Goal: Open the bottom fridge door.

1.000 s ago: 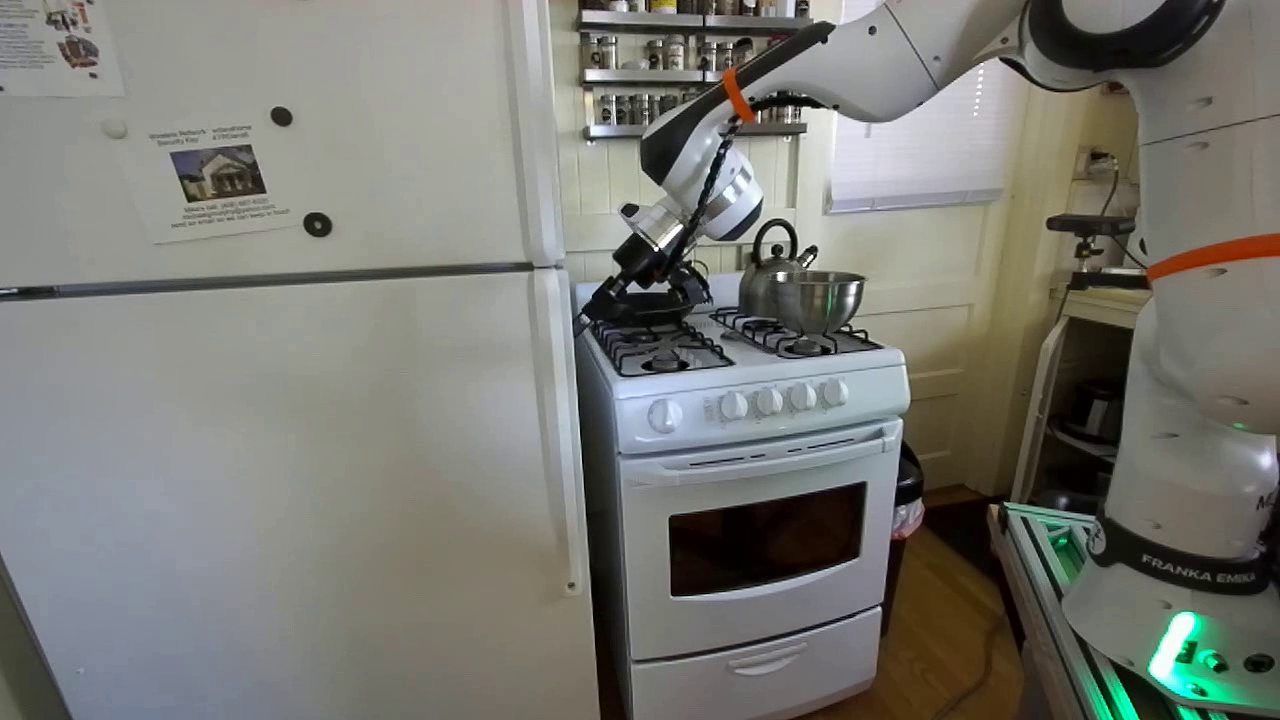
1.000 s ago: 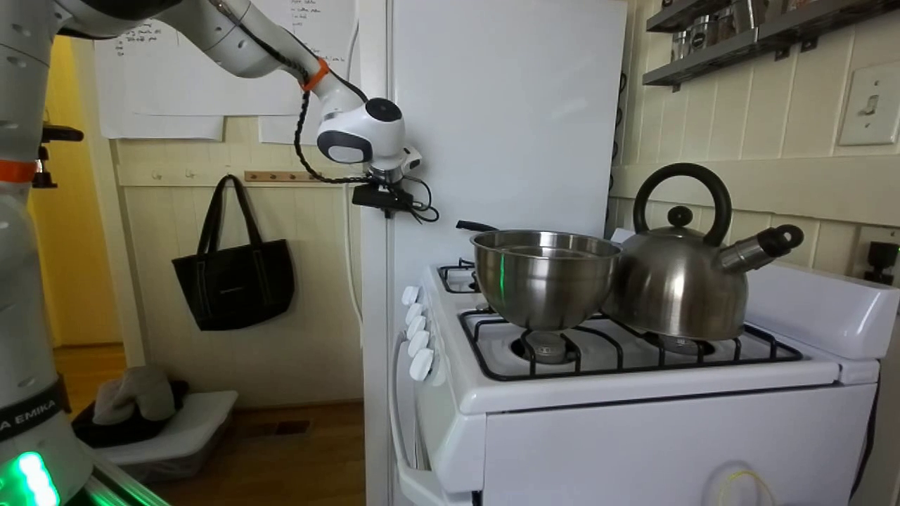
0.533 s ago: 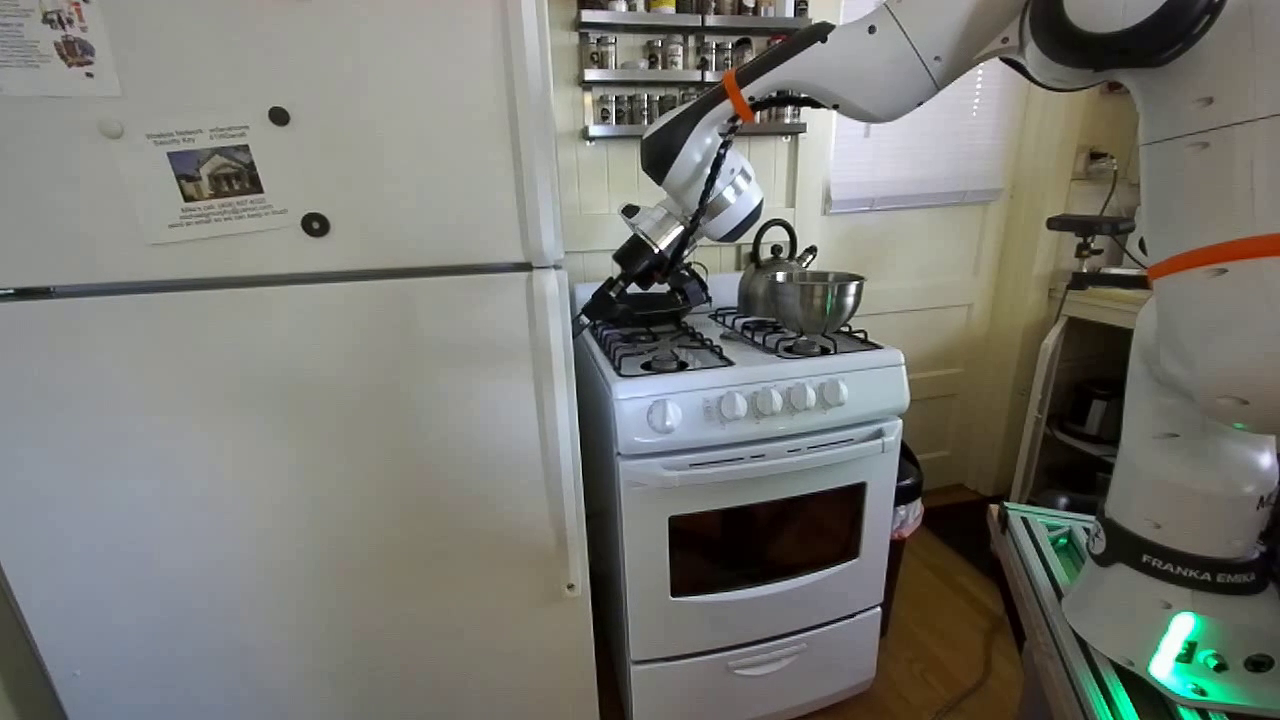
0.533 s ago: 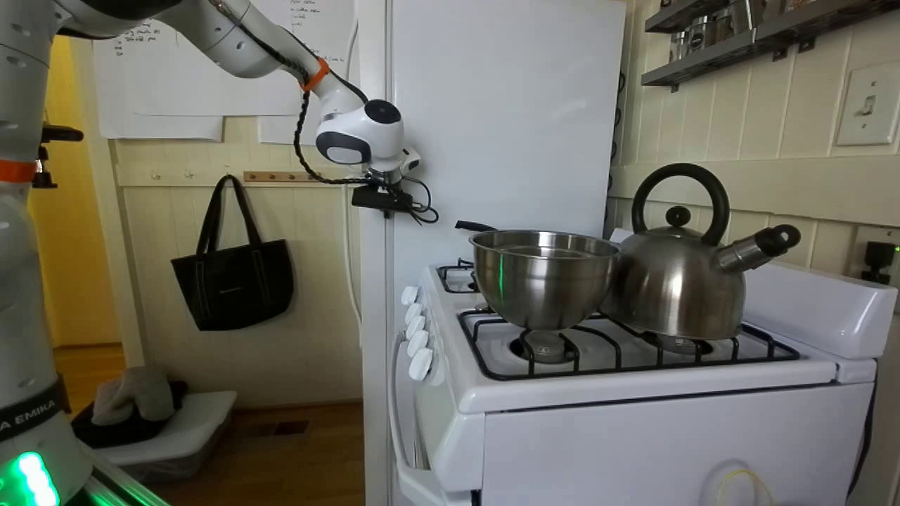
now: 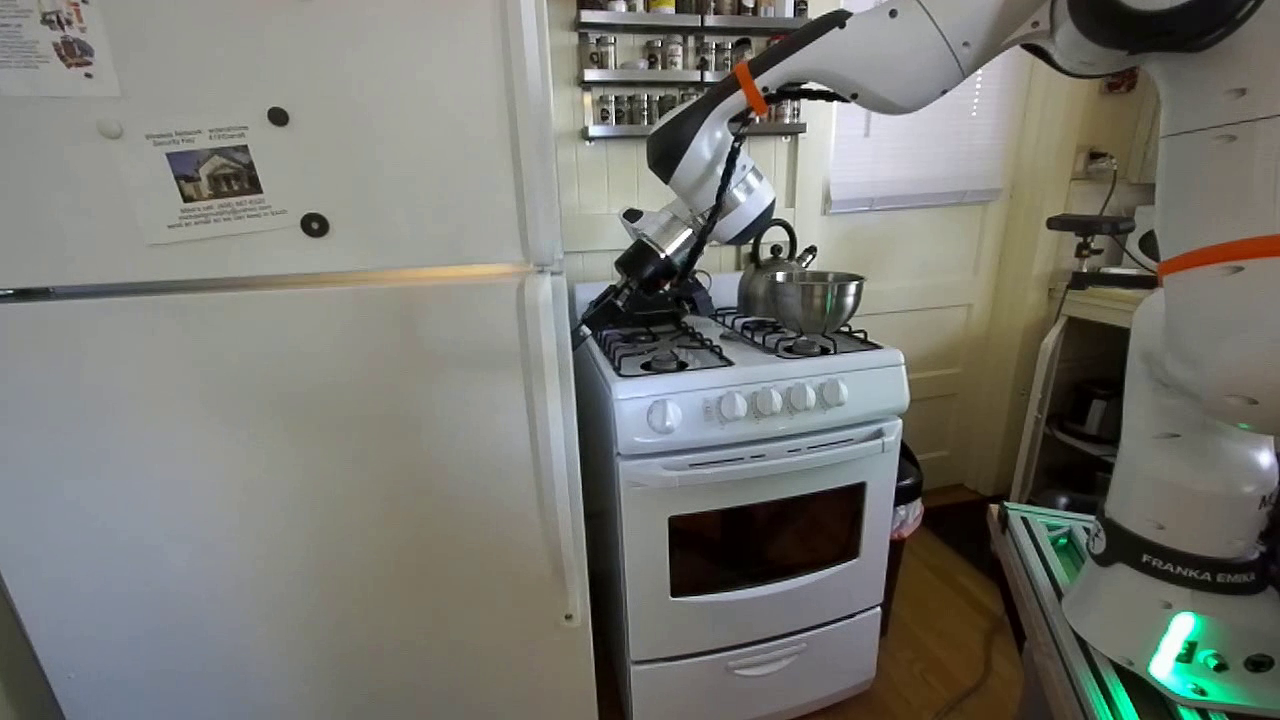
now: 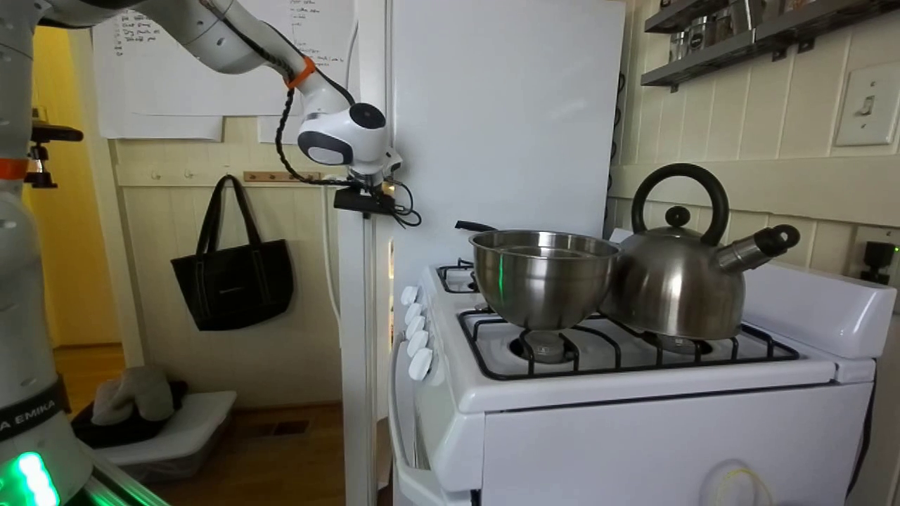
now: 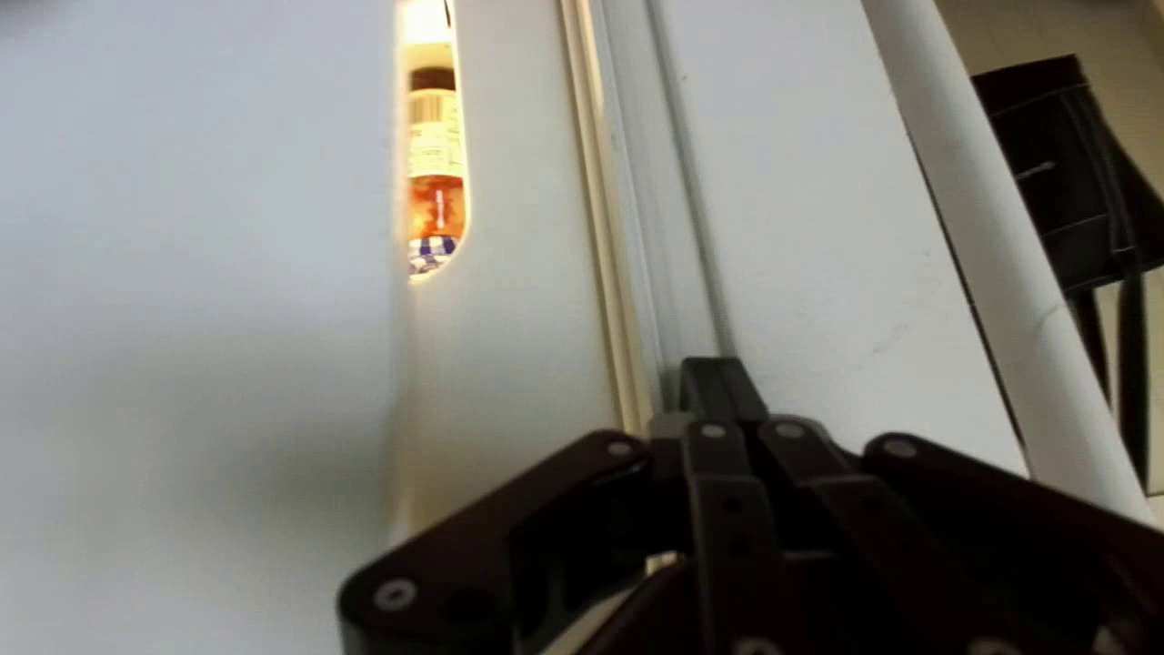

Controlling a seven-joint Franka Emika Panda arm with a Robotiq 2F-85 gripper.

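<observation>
Bottom fridge door (image 5: 300,480) ajar, warm light above.
In an exterior view, door beside left edge of stove (image 5: 760,428); in an exterior view, bowl (image 6: 541,288) near stove's front edge; wrist view, gripper (image 7: 725,387) fingers together at door's edge, jar (image 7: 436,173) lit.

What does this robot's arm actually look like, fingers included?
The arm is white and rounded, with black trim, orange bands and a black braided cable. A black collar low down reads FRANKA EMIKA, above a green light. The fingers are black and jointed, dotted with silvery round fasteners.
</observation>
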